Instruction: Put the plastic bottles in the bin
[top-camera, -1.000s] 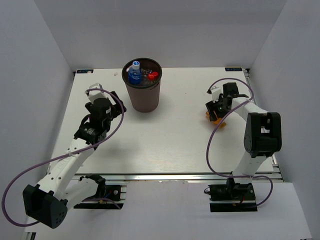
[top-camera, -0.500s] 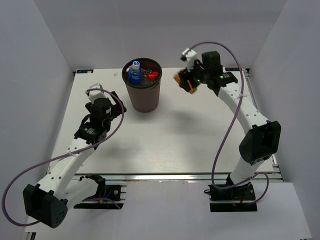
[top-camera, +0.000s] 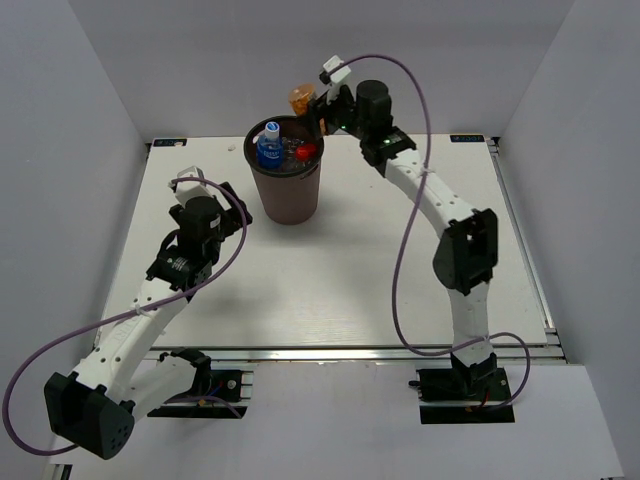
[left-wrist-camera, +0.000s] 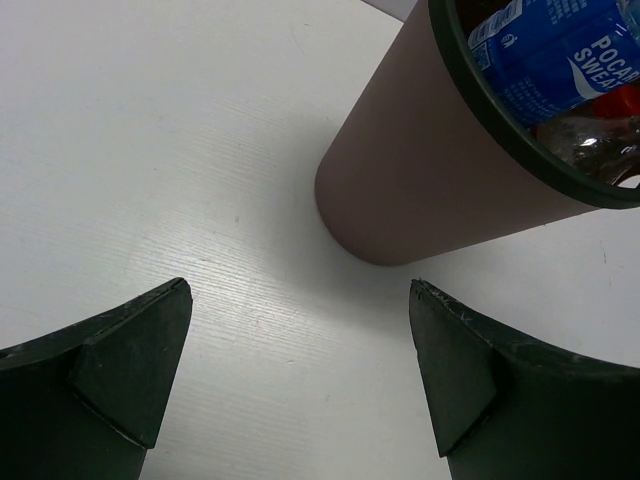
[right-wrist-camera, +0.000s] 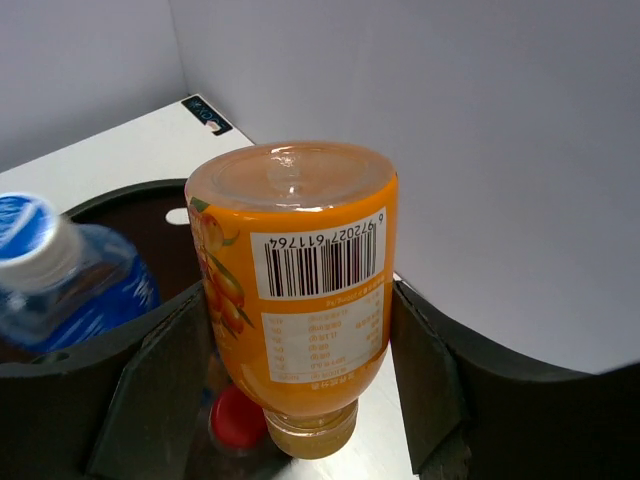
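The dark brown bin (top-camera: 287, 190) stands at the back middle of the table. Inside it a blue-label bottle (top-camera: 269, 146) stands up beside a red cap (top-camera: 306, 152). My right gripper (top-camera: 316, 110) is shut on an orange bottle (top-camera: 302, 99) and holds it above the bin's far right rim. In the right wrist view the orange bottle (right-wrist-camera: 297, 285) sits between the fingers, base toward the camera, over the bin rim (right-wrist-camera: 120, 200), with the blue-label bottle (right-wrist-camera: 70, 275) and red cap (right-wrist-camera: 236, 415) below. My left gripper (top-camera: 198, 193) is open and empty, left of the bin (left-wrist-camera: 420, 175).
White walls close the table on three sides. The table's rear edge lies just behind the bin. A purple cable loops along each arm.
My right arm has lifted the orange bottle from the right side of the table and swung it left, up to the bin's far rim. The left arm has not moved.
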